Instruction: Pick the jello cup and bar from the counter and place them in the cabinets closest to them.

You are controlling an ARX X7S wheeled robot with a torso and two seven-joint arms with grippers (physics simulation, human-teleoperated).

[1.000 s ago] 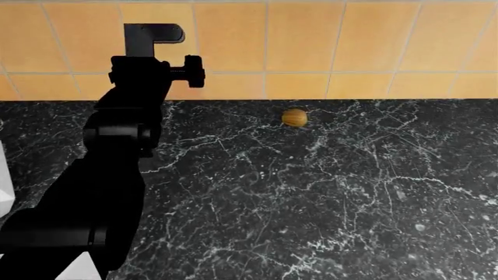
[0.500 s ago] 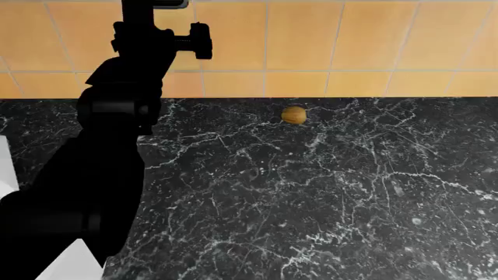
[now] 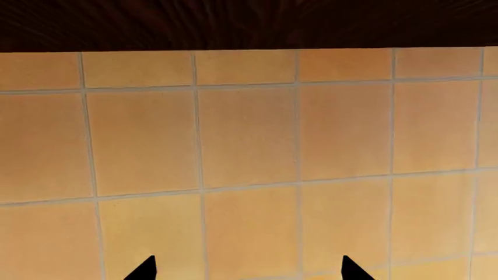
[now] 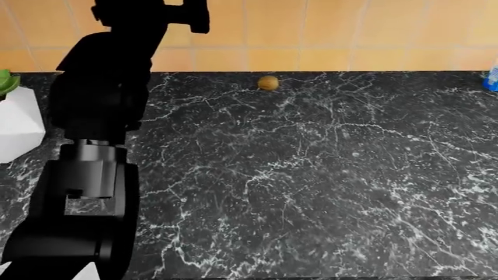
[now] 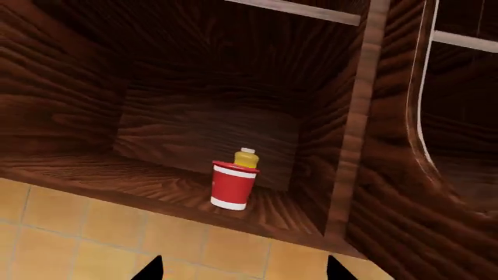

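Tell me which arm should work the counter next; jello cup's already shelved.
Left, probably: the left arm stands over the counter, left gripper open and empty at the tiles. The right gripper is up facing the cabinet holding the jello cup. No bar in view.

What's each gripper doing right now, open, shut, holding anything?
Left gripper: open, empty, facing the tiled wall.
Right gripper: open, empty; the jello cup stands apart on the cabinet shelf.
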